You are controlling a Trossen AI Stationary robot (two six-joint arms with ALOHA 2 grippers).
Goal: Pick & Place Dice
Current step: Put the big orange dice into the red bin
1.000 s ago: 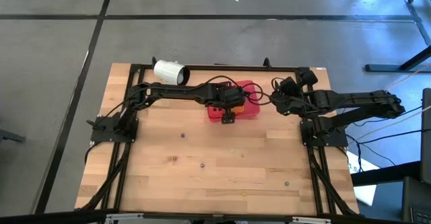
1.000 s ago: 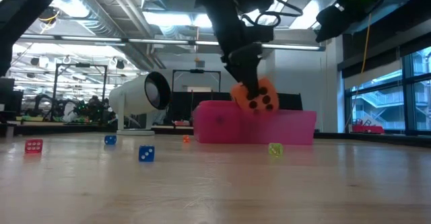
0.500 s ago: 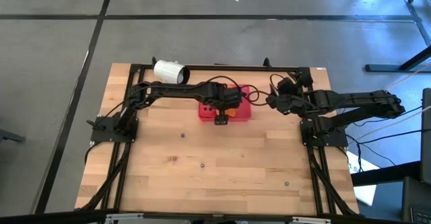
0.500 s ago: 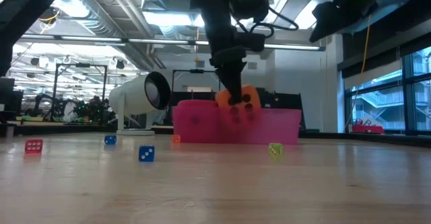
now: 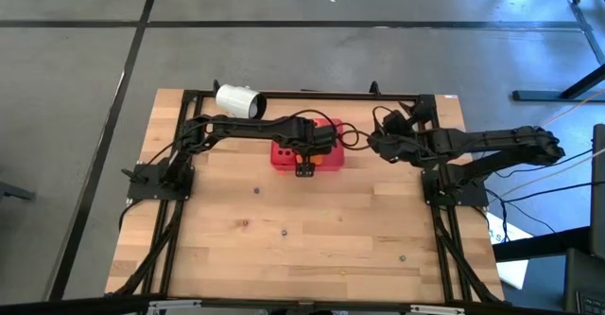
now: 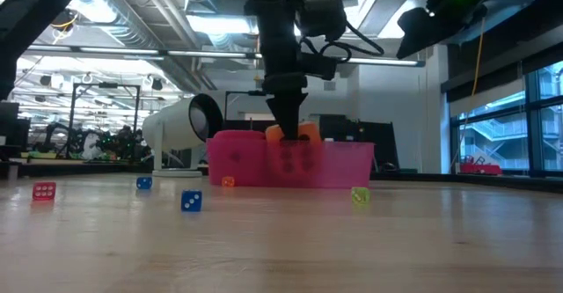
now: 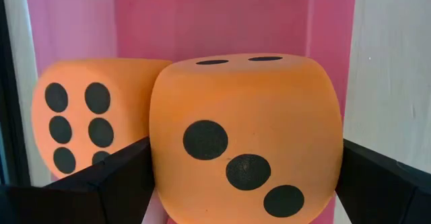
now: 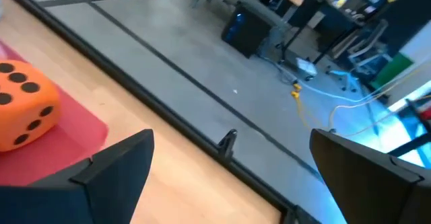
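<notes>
Inside the red tray (image 5: 304,154), I have the left tool (image 7: 246,183) low, its two dark fingers (image 7: 108,183) set wide and pressed against the flanks of an orange die (image 7: 244,140), so it is gripping that die. The die shows three pips toward the wrist camera and two on its upper face. In the low view it has come down from above the tray rim a second ago to sit mostly behind the near wall, so I judge it at or very near the tray floor.

Touching that die on one side is a second orange die (image 7: 84,120), six pips showing, already resting in the tray. The tray itself has slid across the tabletop (image 5: 312,239) toward the white cup (image 5: 238,100) over the last second; the lowering tool or the held die appears to be pushing it.

The right tool (image 5: 378,145) waits just beside the tray, on the side away from the cup. Its fingers (image 8: 108,170) stand apart with nothing between them, and its wrist view catches an orange die on the red tray floor.

I judge the placement nearly complete: the next action is to release and lift clear. The risk is further dragging of the tray. A large red die is visible to me in these views. Several much smaller dice lie scattered on the tabletop nearer the front, well apart from the tray.
</notes>
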